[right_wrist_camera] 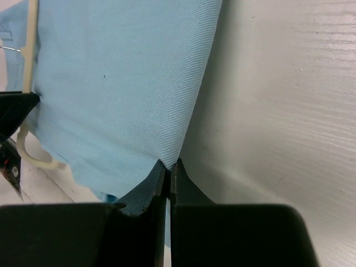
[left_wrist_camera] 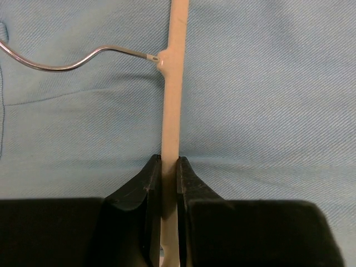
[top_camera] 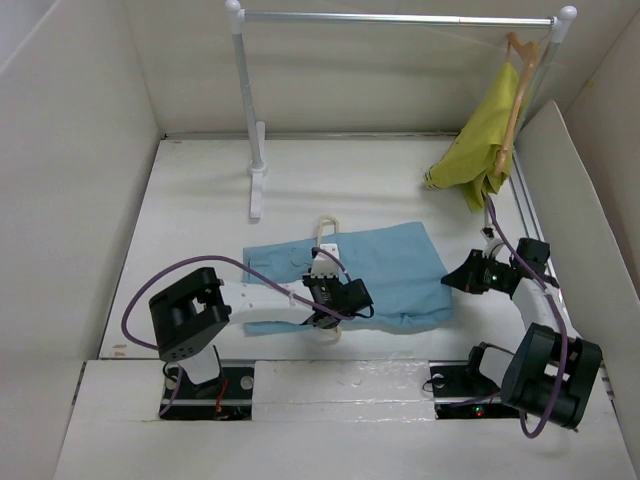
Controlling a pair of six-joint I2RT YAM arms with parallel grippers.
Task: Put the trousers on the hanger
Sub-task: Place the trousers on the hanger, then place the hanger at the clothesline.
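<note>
The light blue trousers [top_camera: 390, 265] lie flat on the white table, between the two arms. The cream-white hanger [top_camera: 327, 224] lies across their left part, one rounded end past the far edge and the other past the near edge. My left gripper [top_camera: 326, 284] is shut on the hanger's bar [left_wrist_camera: 173, 100], fingertips [left_wrist_camera: 152, 167] clamped on either side of it just below the thin wire hook [left_wrist_camera: 72, 64]. My right gripper [top_camera: 452, 280] is shut on the trousers' right edge [right_wrist_camera: 122, 83], pinching the cloth at its tips [right_wrist_camera: 168, 164]. The hanger [right_wrist_camera: 30, 50] shows at the far left of the right wrist view.
A white clothes rack [top_camera: 400, 18] stands at the back, with its post and foot [top_camera: 257, 190] left of centre. A yellow-green garment [top_camera: 482, 140] hangs from a tan wooden hanger [top_camera: 518, 80] at the rack's right end. White walls [top_camera: 70, 180] close in the table.
</note>
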